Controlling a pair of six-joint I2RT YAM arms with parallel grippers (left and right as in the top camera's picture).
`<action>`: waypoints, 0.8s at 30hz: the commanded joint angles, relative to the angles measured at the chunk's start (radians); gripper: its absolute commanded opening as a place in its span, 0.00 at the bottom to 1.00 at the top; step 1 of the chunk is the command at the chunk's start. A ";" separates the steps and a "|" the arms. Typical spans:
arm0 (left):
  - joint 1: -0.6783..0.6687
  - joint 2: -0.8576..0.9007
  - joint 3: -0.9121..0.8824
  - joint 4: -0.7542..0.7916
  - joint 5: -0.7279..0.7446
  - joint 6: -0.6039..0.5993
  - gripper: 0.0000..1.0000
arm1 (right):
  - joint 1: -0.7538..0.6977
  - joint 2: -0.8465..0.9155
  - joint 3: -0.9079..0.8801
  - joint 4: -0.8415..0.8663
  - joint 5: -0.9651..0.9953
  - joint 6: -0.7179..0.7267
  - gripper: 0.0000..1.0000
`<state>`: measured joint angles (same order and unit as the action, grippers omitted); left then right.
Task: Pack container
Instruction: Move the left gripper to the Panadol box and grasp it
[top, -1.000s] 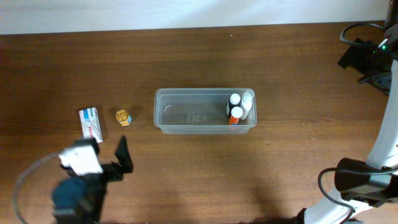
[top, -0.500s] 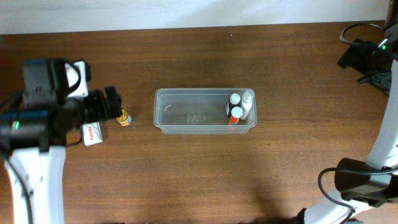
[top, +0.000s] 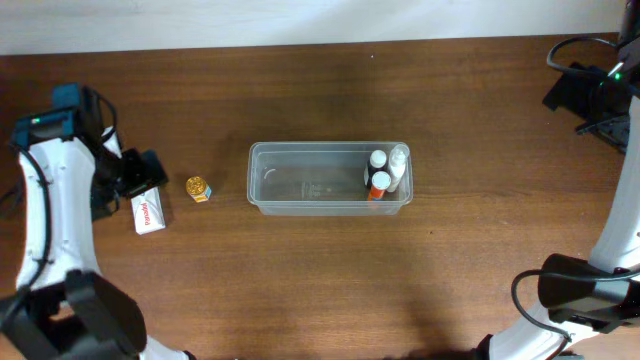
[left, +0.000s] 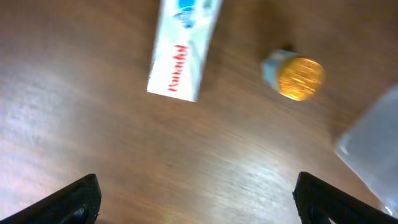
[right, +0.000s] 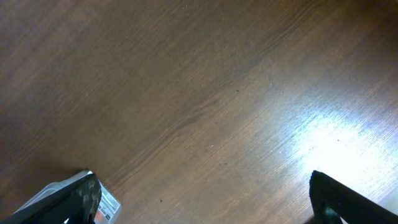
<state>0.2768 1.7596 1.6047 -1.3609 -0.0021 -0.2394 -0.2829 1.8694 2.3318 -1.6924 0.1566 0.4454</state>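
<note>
The container (top: 300, 149) is a clear rectangular tub at the table's middle. Its right end holds three small bottles (top: 385, 172), two white-capped and one orange. A white box with red lettering (top: 150, 211) and a small gold-topped item (top: 198, 188) lie on the table left of it. My left gripper (top: 138, 173) is open and empty, above the box's far end. In the left wrist view the gripper (left: 202, 205) hangs over bare wood, with the box (left: 182, 56), the gold item (left: 295, 76) and a container corner (left: 373, 149) ahead. My right gripper (right: 205, 205) is open and empty over bare wood.
The right arm (top: 620, 230) runs along the table's right edge, with dark hardware and cables (top: 585, 90) at the back right. A pale wall strip (top: 300, 20) borders the far edge of the table.
My left arm has swung from the front left of the table back to the left side, and now sits over the white box. The right arm and the objects have not moved.
</note>
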 joint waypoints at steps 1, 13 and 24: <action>0.032 0.055 -0.005 0.045 -0.022 -0.040 1.00 | -0.006 0.003 0.001 -0.005 0.005 0.008 0.98; 0.032 0.219 -0.007 0.159 -0.048 0.066 0.99 | -0.006 0.003 0.001 -0.005 0.005 0.007 0.98; 0.031 0.378 -0.007 0.246 -0.047 0.077 0.99 | -0.006 0.003 0.001 -0.005 0.005 0.008 0.98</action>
<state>0.3073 2.0880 1.6005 -1.1271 -0.0387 -0.1783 -0.2829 1.8694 2.3318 -1.6924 0.1566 0.4454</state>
